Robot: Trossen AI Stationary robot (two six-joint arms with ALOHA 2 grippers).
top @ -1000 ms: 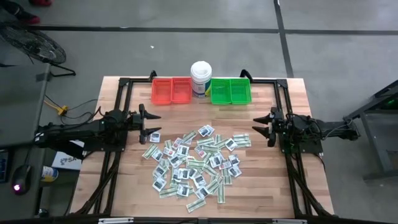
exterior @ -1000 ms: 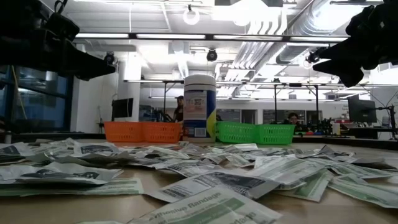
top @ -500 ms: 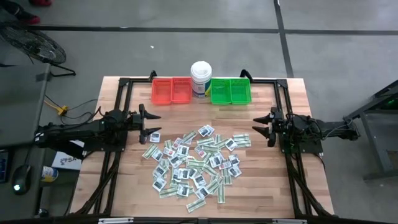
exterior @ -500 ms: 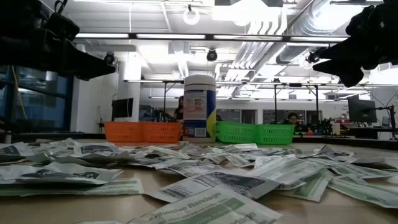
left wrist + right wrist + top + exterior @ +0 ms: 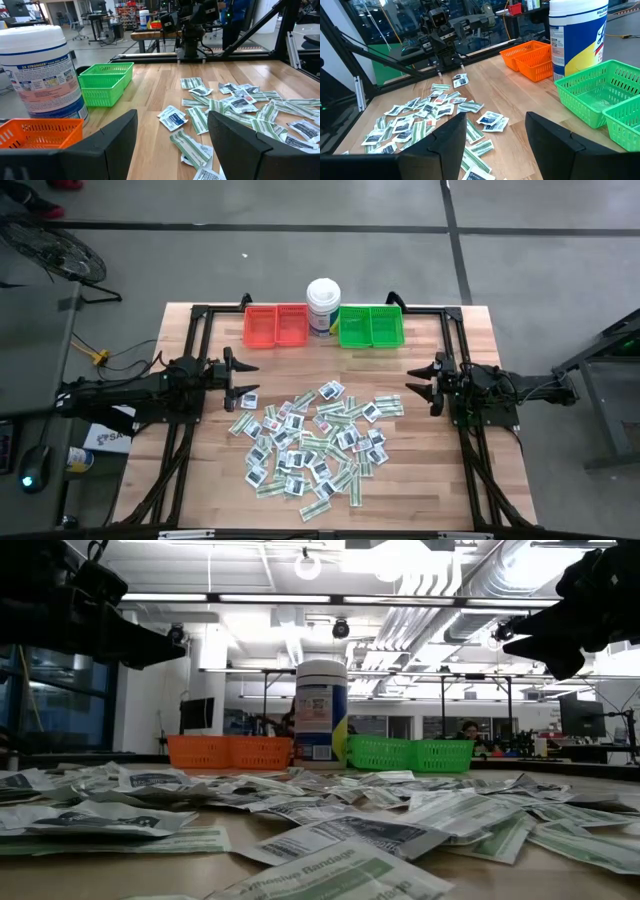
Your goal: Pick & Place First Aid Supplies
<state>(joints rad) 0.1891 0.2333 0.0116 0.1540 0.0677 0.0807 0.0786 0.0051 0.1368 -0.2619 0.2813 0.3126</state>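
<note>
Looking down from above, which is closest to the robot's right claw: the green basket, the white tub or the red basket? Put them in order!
From the right gripper:
1. Green basket, at the table's far edge, nearest that side.
2. White tub, in the middle between the baskets.
3. Red basket, on the left arm's side.

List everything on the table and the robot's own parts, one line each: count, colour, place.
first aid packets: dozens, white squares with dark print and pale green-and-white strips, scattered in a loose pile at mid-table between the arms.
orange bin: one, two compartments, back edge of the table, left of the tub.
white tub: one, printed label, upright at the back between the bins.
green bin: one, two compartments, back edge, right of the tub.
table: one, light wood with a black frame.
left gripper: one, dark, open, empty, at the pile's left edge.
right gripper: one, dark, open, empty, right of the pile.
</note>
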